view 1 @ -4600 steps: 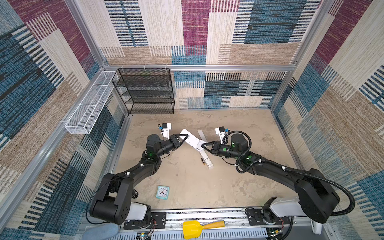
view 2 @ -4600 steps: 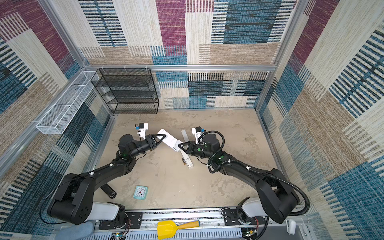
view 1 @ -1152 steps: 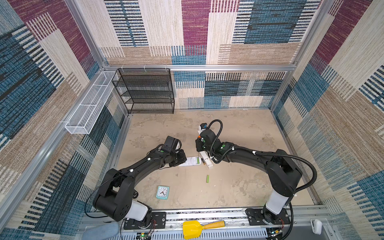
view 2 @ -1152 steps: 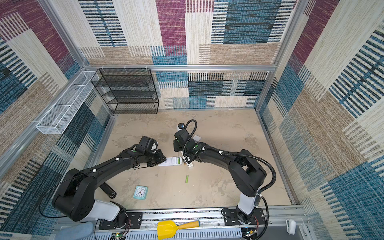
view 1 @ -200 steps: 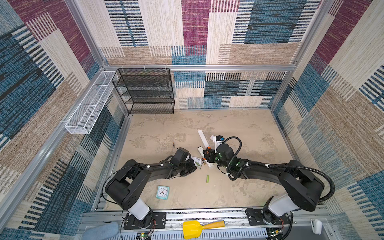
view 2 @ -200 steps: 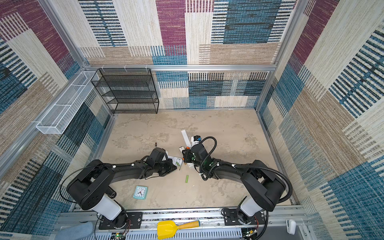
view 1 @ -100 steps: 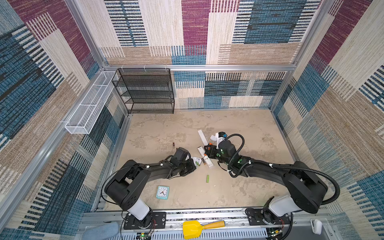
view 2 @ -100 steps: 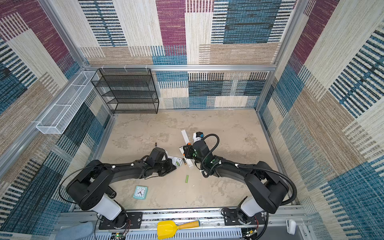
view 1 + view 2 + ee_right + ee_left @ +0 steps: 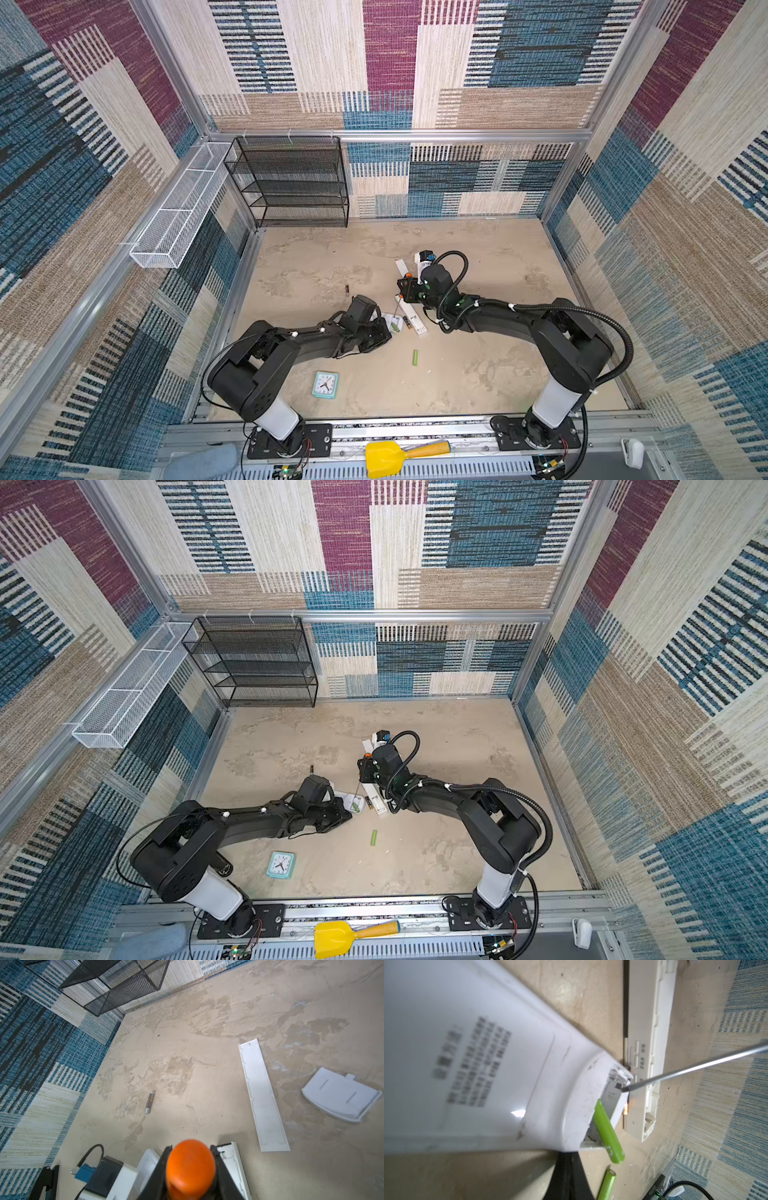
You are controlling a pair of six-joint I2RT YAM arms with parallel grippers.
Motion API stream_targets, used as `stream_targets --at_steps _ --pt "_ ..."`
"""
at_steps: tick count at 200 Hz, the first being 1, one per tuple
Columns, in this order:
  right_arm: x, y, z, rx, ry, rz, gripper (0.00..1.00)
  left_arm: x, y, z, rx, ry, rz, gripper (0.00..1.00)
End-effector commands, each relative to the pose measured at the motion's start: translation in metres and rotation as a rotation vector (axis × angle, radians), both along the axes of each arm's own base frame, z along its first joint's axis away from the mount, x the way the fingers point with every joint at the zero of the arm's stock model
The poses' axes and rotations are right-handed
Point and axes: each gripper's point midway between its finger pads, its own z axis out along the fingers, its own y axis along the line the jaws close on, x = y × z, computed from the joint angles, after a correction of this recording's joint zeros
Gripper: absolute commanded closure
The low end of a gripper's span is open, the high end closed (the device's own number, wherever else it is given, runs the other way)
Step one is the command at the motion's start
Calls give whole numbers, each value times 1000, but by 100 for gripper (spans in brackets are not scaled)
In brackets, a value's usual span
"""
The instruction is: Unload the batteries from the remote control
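Nearest: loose green battery (image 9: 415, 357) flat on floor, clear of both arms. Behind it, left gripper (image 9: 385, 329) clamped tight on remote (image 9: 488, 1064), label side up. Second green battery (image 9: 607, 1136) poking out of the open bay, tilted. Screwdriver (image 9: 695, 1066) tip at the bay's far contact, orange handle pinched in right gripper (image 9: 409, 289). Slim remote (image 9: 648, 1043) just beside. Farther out, dark battery (image 9: 150, 1103) alone on floor. Farthest: long cover (image 9: 264, 1095) and curved cover (image 9: 340, 1095), apart.
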Motion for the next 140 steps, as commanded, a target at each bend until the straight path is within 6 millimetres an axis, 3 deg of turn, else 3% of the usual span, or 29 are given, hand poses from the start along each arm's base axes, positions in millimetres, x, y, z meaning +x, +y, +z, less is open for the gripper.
stream_targets --at_steps 1,54,140 --pt "1 5 -3 -13 -7 34 100 -3 6 -5 28 15 9 95" --pt "-3 13 -15 -5 20 75 100 -3 5 -6 29 18 6 95" --pt "-15 12 -3 42 24 104 100 -2 5 -6 29 17 11 96"
